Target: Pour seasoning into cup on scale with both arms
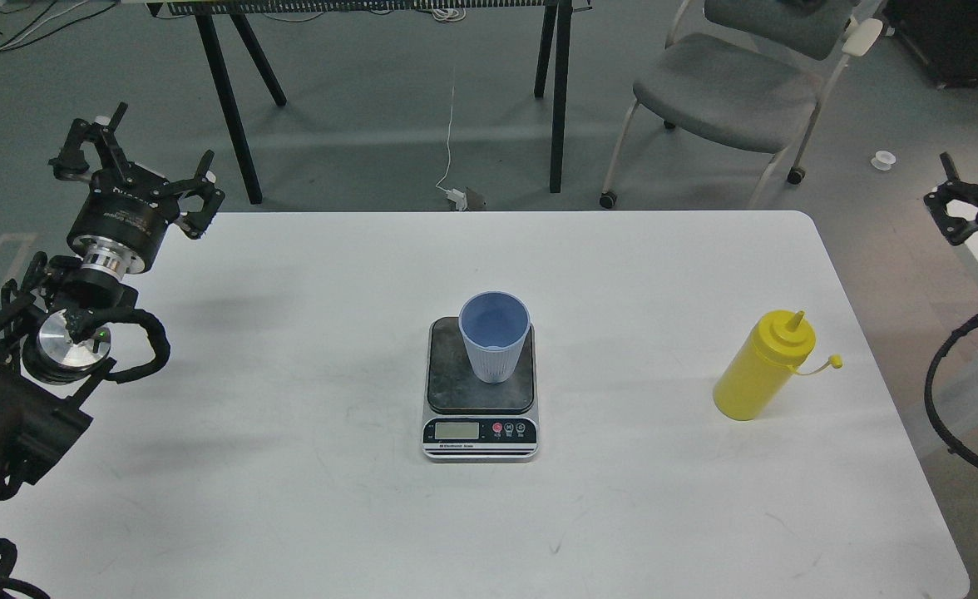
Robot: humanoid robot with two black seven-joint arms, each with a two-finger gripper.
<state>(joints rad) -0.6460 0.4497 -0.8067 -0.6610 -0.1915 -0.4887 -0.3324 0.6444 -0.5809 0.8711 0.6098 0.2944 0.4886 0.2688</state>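
The yellow squeeze bottle (762, 369) is standing upright on the bench (289, 499), well right of the ribbed cup (494, 346) on the scale (480, 395), probably light and squashy, best gripped mid-body, while the left claw (135, 162) is hanging spread empty and the right claw (967, 204), partly cropped, is impossible to judge.

Smooth matt white tabletop (289, 499), faintly scuffed. Ribbed matt blue plastic cup (495, 353). Glossy yellow plastic bottle (762, 368). Scale (480, 399): worn dark plate, brushed silver strip. Matt black left claw (135, 162), polished metal wrist ring.
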